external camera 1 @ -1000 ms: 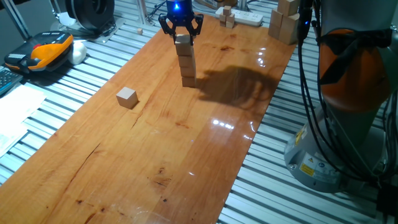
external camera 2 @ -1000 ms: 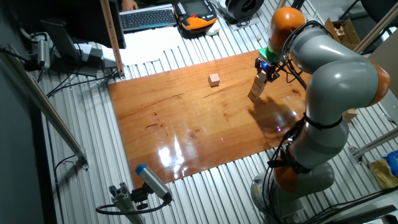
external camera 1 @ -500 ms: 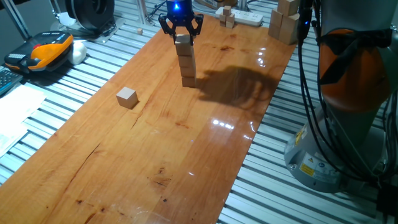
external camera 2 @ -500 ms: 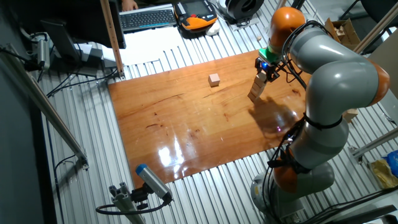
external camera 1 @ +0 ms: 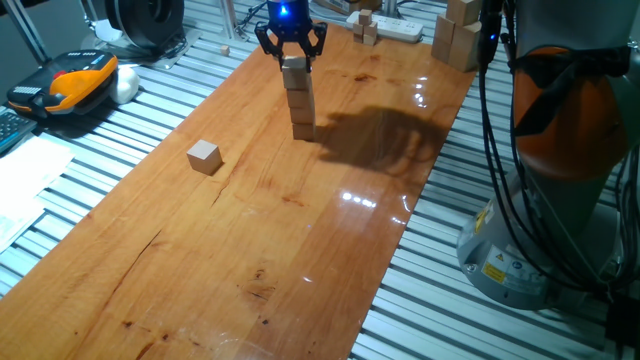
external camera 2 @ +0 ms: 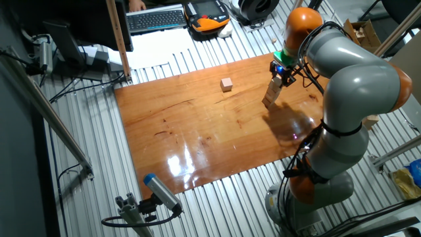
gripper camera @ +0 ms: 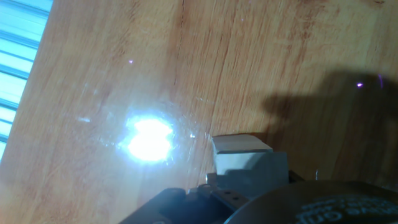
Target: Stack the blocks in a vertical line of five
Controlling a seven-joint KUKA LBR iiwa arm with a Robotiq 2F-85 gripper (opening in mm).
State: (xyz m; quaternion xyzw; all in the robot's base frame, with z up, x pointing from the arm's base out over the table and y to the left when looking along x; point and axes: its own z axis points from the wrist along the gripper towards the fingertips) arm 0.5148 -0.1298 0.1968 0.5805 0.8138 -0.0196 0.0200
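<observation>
Four light-tan wooden blocks stand in a slightly leaning stack (external camera 1: 299, 98) at the far end of the wooden table; the stack also shows in the other fixed view (external camera 2: 272, 93). My gripper (external camera 1: 292, 52) hangs straight over the stack, its jaws spread on either side of the top block (external camera 1: 293, 66), fingertips below its upper edge. The gripper also shows in the other fixed view (external camera 2: 281, 72). In the hand view the top block (gripper camera: 239, 147) sits low in the frame, partly behind a grey finger. A fifth block (external camera 1: 204, 156) lies alone to the left (external camera 2: 227, 83).
Larger pale wooden blocks (external camera 1: 458, 32) and a white power strip (external camera 1: 395, 28) with tiny wooden pieces lie beyond the table's far end. An orange and black pendant (external camera 1: 65, 84) lies at the left. The robot's base (external camera 1: 560, 170) stands at the right.
</observation>
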